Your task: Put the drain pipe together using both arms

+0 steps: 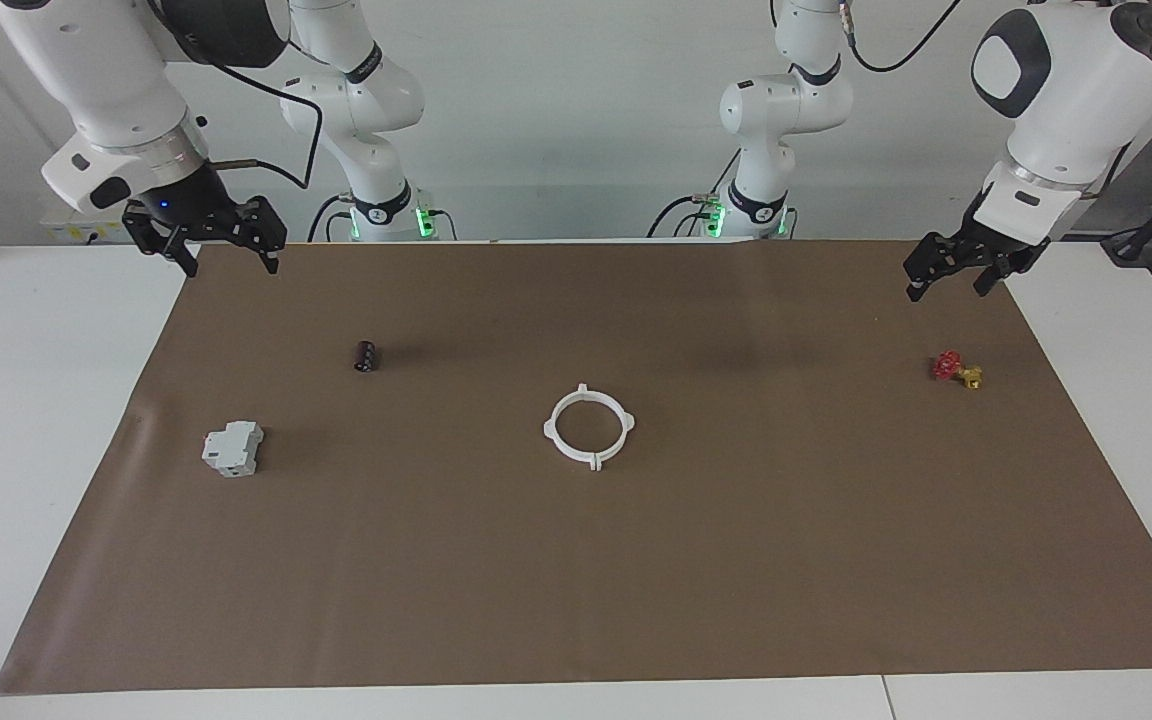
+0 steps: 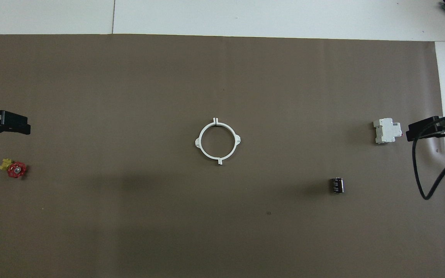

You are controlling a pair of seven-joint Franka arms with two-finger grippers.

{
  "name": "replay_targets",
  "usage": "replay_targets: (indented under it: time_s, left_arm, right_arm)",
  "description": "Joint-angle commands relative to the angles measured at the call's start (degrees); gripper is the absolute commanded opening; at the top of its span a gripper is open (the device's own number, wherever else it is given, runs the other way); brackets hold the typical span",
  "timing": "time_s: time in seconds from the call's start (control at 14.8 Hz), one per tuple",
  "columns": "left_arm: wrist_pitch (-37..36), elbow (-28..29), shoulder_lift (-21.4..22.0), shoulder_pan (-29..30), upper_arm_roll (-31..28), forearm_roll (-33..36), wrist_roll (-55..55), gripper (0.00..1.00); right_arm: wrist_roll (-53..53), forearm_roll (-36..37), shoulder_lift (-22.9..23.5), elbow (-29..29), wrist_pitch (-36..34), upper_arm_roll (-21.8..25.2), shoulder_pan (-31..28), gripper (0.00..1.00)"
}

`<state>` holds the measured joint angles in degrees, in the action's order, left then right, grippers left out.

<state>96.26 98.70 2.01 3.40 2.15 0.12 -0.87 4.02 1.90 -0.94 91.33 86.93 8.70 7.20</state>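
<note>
The drain pipe [image 1: 549,430] [image 2: 200,141] lies flat in the middle of the brown mat, its two white half-ring arcs closed into one ring with four lugs. Nothing touches it. My right gripper [image 1: 228,265] [image 2: 419,131] hangs open and empty above the mat's edge at the right arm's end of the table. At the left arm's end my left gripper [image 1: 946,290] [image 2: 14,125] hangs the same way, open and empty, above the edge of the mat. Both arms wait well away from the ring.
A grey-white boxy block [image 1: 232,447] [image 2: 387,130] and a small black cylinder [image 1: 366,355] [image 2: 337,185] lie toward the right arm's end. A small red and yellow valve [image 1: 956,368] [image 2: 15,169] lies toward the left arm's end. The brown mat [image 1: 576,580] covers most of the white table.
</note>
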Motion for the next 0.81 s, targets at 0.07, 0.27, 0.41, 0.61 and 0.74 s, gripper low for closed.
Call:
replay_targets:
  time_s: [0.07,0.27,0.41,0.61,0.74]
  left_arm:
    - [-2.7,-1.8,-0.9,-0.6,-0.2,-0.8,0.7,1.0]
    - [-4.6,-4.0,-1.4,-1.0,-0.2,-0.8,1.1,1.0]
    - [-5.5,-4.9,-1.8,-1.0,-0.2,-0.8,1.2,1.0]
    - [-5.5,-5.2,-1.8,-1.0,-0.1,-0.8,1.2,1.0]
    - [-5.4,-5.1,-1.7,-1.0,-0.1,-0.8,1.2,1.0]
  right_arm:
    - [0.7,-1.0,-0.6,0.4,-0.3,-0.2,-0.5,1.0]
    - [0.7,-0.9,-0.6,0.5,-0.3,-0.3,-0.5,1.0]
    - [0.7,-1.0,-0.6,0.5,-0.3,-0.2,-0.5,1.0]
    - [0.7,-1.0,-0.6,0.4,-0.3,-0.3,-0.5,1.0]
    - [0.7,-1.0,-0.6,0.4,-0.3,-0.2,-0.5,1.0]
